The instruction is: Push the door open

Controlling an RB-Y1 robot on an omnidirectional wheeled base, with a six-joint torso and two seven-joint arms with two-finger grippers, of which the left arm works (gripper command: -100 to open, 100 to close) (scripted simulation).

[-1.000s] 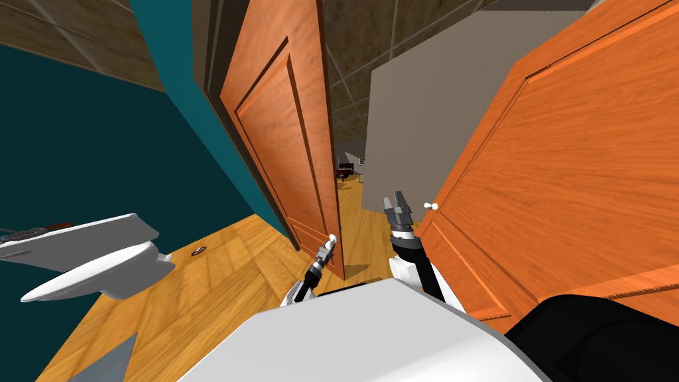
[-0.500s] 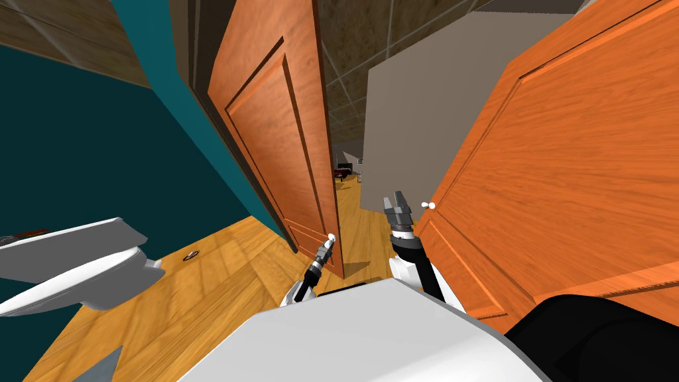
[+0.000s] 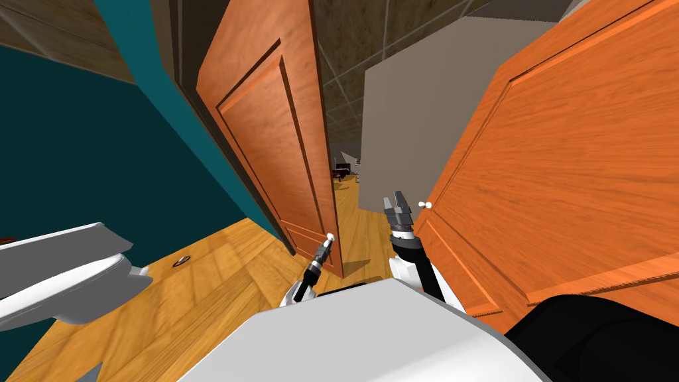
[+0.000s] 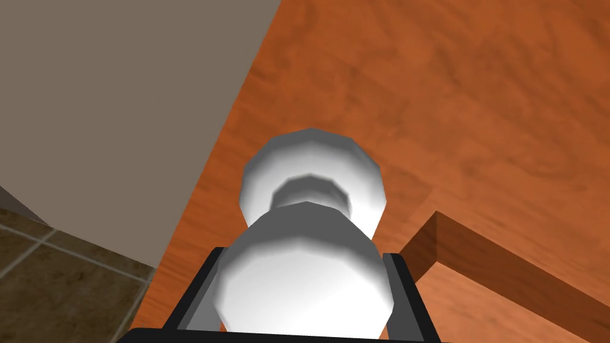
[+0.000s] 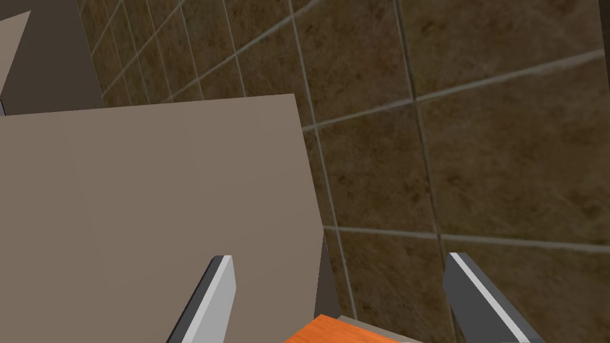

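The orange wooden door (image 3: 265, 139) stands ajar on the left of the scene, its free edge facing a narrow gap onto a far room. Its white knob (image 4: 305, 286) sits between the fingers of my left claw (image 3: 324, 248), which pinch it from both sides, close against the door face. My right claw (image 3: 397, 197) hangs just right of the gap, beside a second orange door (image 3: 563, 166), blades spread apart.

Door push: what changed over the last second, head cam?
The whole head view slid left, the toilet most: my own move, not the things'. The door shifted with it; whether it swung, I cannot tell. Unchanged: left gripper shut on the white knob, right gripper open.
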